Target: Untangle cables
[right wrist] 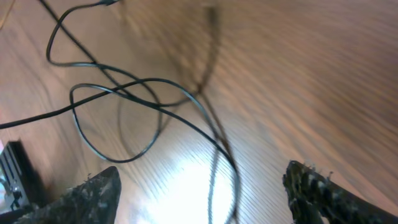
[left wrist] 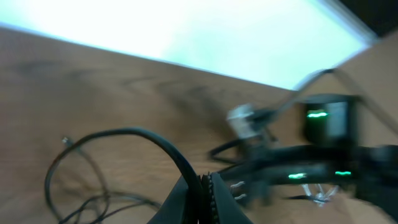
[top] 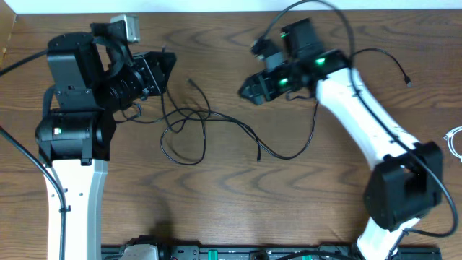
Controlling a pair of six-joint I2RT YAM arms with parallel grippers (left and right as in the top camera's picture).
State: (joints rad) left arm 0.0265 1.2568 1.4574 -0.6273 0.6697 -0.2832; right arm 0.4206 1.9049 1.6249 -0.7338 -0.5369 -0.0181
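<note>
The thin black cable (top: pixel 189 127) lies in tangled loops on the wooden table between the arms, with one plug end (top: pixel 259 155) lying free. My left gripper (top: pixel 163 69) is at the loops' upper left. In the left wrist view its jaws (left wrist: pixel 203 190) are shut on a strand of the black cable (left wrist: pixel 134 132). My right gripper (top: pixel 250 89) is up and right of the loops. It is open (right wrist: pixel 205 199) above the table, with a blurred strand of black cable (right wrist: pixel 214 168) below, between its fingers. The white cable (top: pixel 455 141) lies bunched at the far right edge.
A thin black cable end (top: pixel 408 80) lies right of the right arm. A black rail with equipment (top: pixel 216 253) runs along the table's front edge. The table's back edge (top: pixel 216 11) meets a white surface.
</note>
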